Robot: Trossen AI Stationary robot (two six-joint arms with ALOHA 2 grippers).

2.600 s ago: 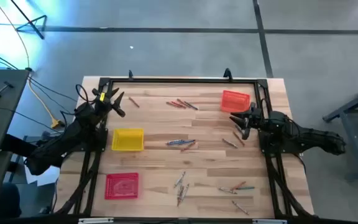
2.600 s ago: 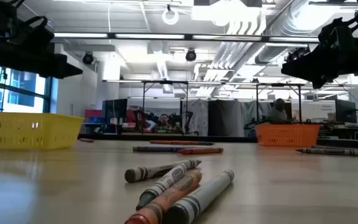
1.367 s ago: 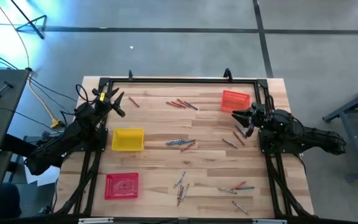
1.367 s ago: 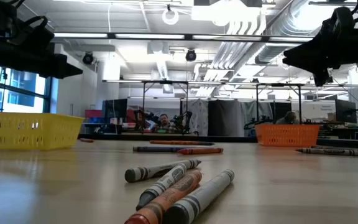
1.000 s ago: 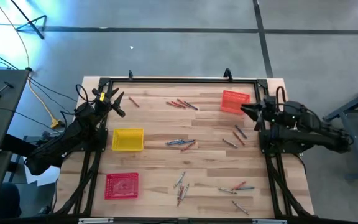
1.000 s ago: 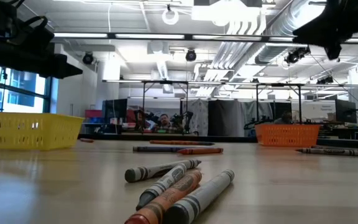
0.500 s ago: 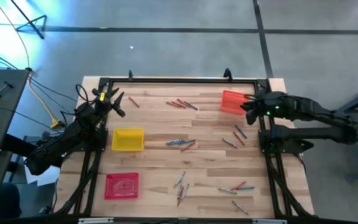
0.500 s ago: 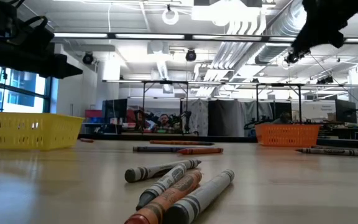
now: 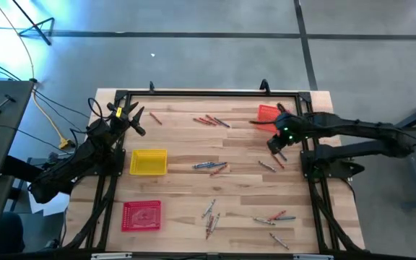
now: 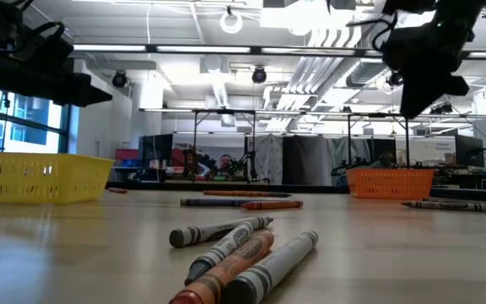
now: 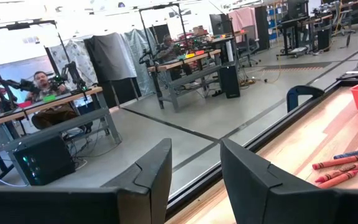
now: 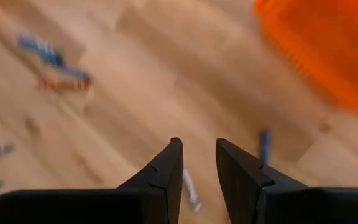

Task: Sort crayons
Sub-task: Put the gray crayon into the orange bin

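Crayons lie scattered on the wooden table in small groups: far middle (image 9: 211, 120), centre (image 9: 211, 167), near middle (image 9: 209, 215), near right (image 9: 274, 217) and right (image 9: 271, 162). My right gripper (image 9: 273, 142) is open and empty. It hangs high over the right group, beside the orange tray (image 9: 268, 113), pointing down. Its wrist view shows a blue crayon (image 12: 265, 146) and the orange tray (image 12: 328, 43) below the open fingers (image 12: 197, 165). My left gripper (image 9: 137, 119) is open and empty, waiting at the far left corner; it also shows in its wrist view (image 11: 194, 168).
A yellow tray (image 9: 149, 162) stands at the left and a red tray (image 9: 141, 215) at the near left. A black frame (image 9: 208, 92) runs round the table's edges. One crayon (image 9: 155, 119) lies near my left gripper. A person sits at a bench beyond the table (image 11: 42, 81).
My right gripper has sunk a little but stayed by the near side of the orange tray. It has tipped from level to pointing down over the right group of crayons. No crayon has moved.
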